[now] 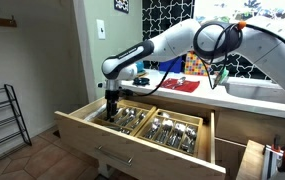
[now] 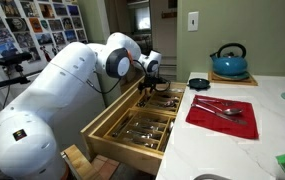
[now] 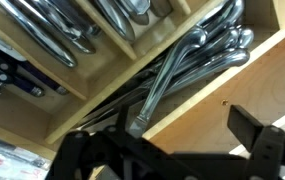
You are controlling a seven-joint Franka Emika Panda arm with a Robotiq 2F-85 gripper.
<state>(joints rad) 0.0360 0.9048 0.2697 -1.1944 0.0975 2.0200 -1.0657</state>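
Note:
My gripper (image 1: 112,108) reaches down into an open wooden drawer (image 1: 92,128), over the end compartment of its cutlery tray; it also shows in an exterior view (image 2: 154,85). In the wrist view the gripper (image 3: 182,128) is open, its dark fingers spread with nothing between them. It hangs over the wooden divider beside a bundle of metal spoons (image 3: 197,55) lying in a long compartment. One spoon handle end (image 3: 138,124) lies close to one finger. Other compartments hold more cutlery (image 3: 57,35).
The drawer (image 2: 117,140) juts out from a white counter (image 2: 232,150). On the counter lie a red mat (image 2: 222,118) with cutlery, a black bowl (image 2: 199,82) and a blue kettle (image 2: 228,62). A wire rack (image 1: 2,120) stands by the wall.

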